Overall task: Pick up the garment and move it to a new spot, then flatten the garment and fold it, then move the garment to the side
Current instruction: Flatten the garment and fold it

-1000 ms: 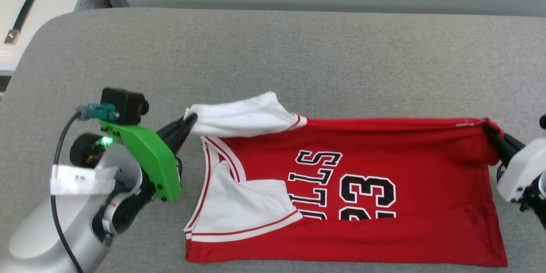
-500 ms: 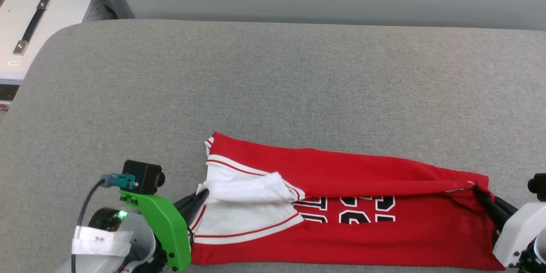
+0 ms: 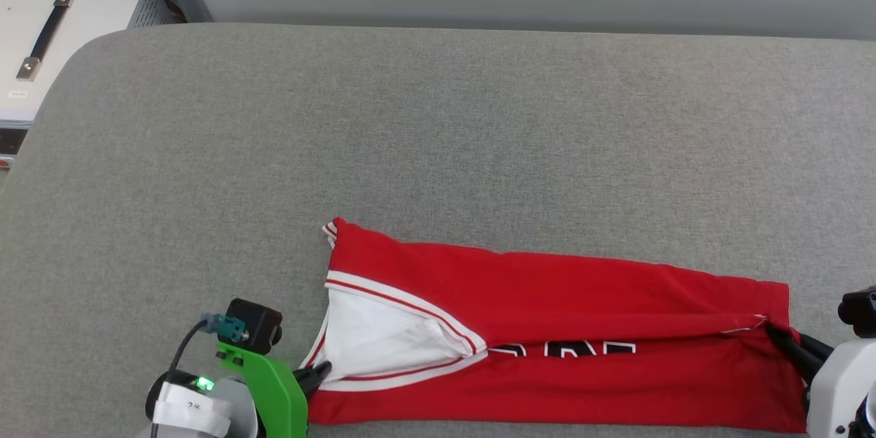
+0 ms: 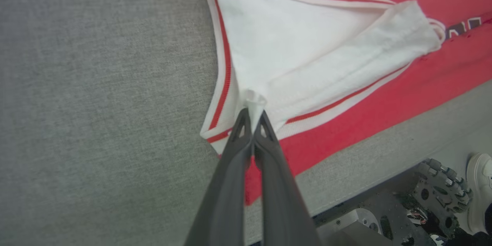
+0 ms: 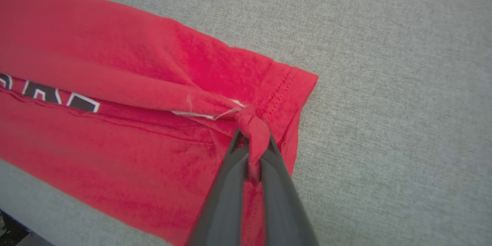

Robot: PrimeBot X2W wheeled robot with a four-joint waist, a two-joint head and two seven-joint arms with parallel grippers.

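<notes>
Left gripper [image 3: 318,375] is seen pinched together on a tuft of white sleeve cloth at the left end of the garment [image 3: 582,287]. Right gripper [image 3: 777,334] is likewise clamped on a bunched red corner at the garment's right end, by the hem. In the left wrist view white cloth is nipped at the tips of the left gripper [image 4: 252,117]. In the right wrist view red cloth is wrapped between the tips of the right gripper [image 5: 253,138].

The garment's long axis is laid left to right and is spanned between the two grippers, so each end is held by the arm on its own side. The far long edge is doubled over toward the near side, and only a thin strip of black lettering is left uncovered. The garment is placed low on the grey padded surface [image 3: 438,116], close to its near edge. The held edge is judged to sit a little short of the garment's near edge. The coming move is therefore thought to depend on both grips being carried nearward together, square to that axis.
</notes>
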